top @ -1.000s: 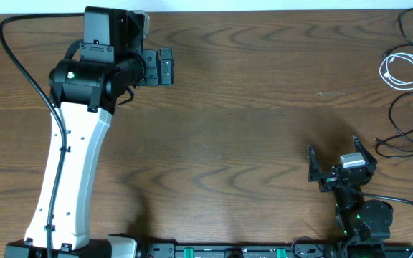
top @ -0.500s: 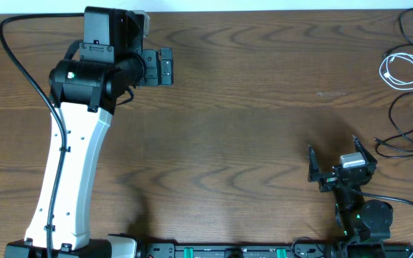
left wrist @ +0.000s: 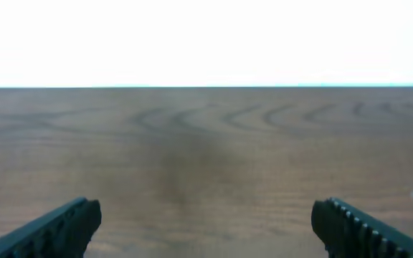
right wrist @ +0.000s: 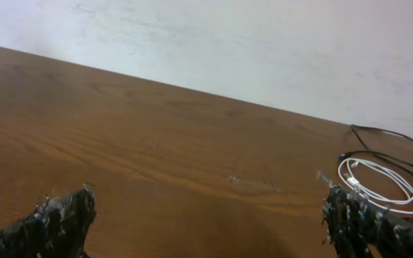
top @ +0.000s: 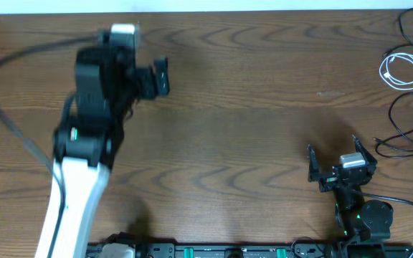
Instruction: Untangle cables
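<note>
If it reached for the cables (top: 383,70) lying at the far right edge of the worktop (top: 249,129), the right claw (top: 333,159), wide and empty like the left claw (top: 161,76), could pinch several strands together and tighten the tangle.

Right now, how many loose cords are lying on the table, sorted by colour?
White cable: 1, coiled
Black cables: at least 2; they overlap and run off the table's right edge, so an exact count is not possible
Total: at least 3
</note>
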